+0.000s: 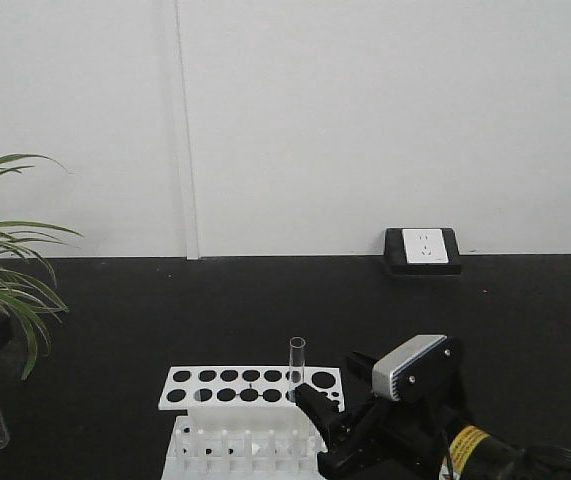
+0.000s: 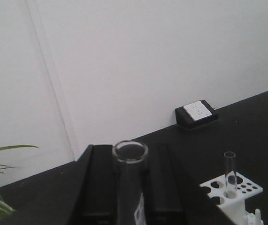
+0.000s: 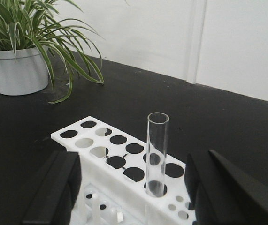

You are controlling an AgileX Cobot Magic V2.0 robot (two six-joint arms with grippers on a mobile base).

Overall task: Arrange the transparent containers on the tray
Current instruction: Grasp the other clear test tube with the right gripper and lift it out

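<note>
rack [image 3: 119, 185] keeps one test tube [image 3: 157, 154] upright, rim up and long axis vertical, so the right claw [image 3: 134, 161] can straddle it, released and clear of the glass. left claw [image 2: 129, 150] looks clenched on a second tube [image 2: 130, 192], axis across the claw, open rim up. yellow tray is out of view.
</note>
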